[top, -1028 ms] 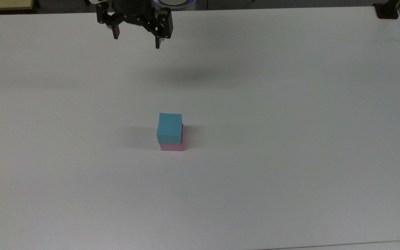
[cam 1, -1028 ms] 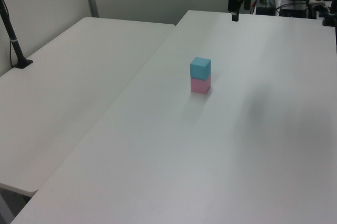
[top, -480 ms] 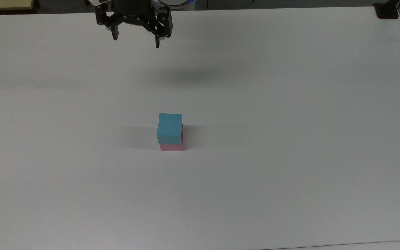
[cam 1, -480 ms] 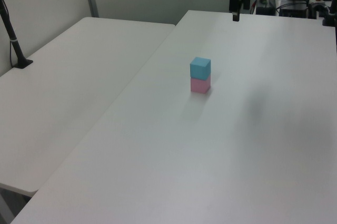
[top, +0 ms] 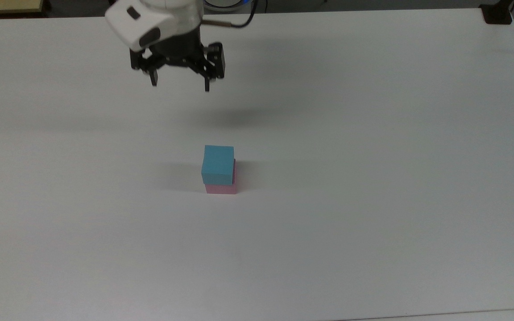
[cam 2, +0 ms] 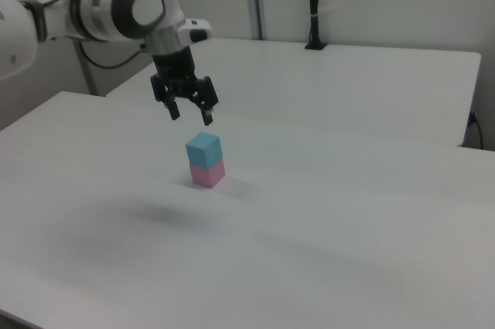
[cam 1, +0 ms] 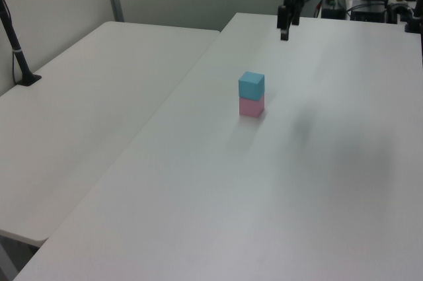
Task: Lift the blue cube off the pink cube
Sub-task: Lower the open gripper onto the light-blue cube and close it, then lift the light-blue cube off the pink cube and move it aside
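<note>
No readable text, labels, brands, numbers or signs are found on anything in any view.

A lab: bare white tables (cam 2: 371,190), robot arm (cam 2: 100,8).

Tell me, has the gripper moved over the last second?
Yes. In the top view the gripper has shifted down the picture, nearer the blue cube, which sits unmoved on the pink cube.

Top view looks steeply down on the worktop (top: 373,133). Left and right views look obliquely from opposite sides. All share the stacked cubes (top: 218,169).
</note>
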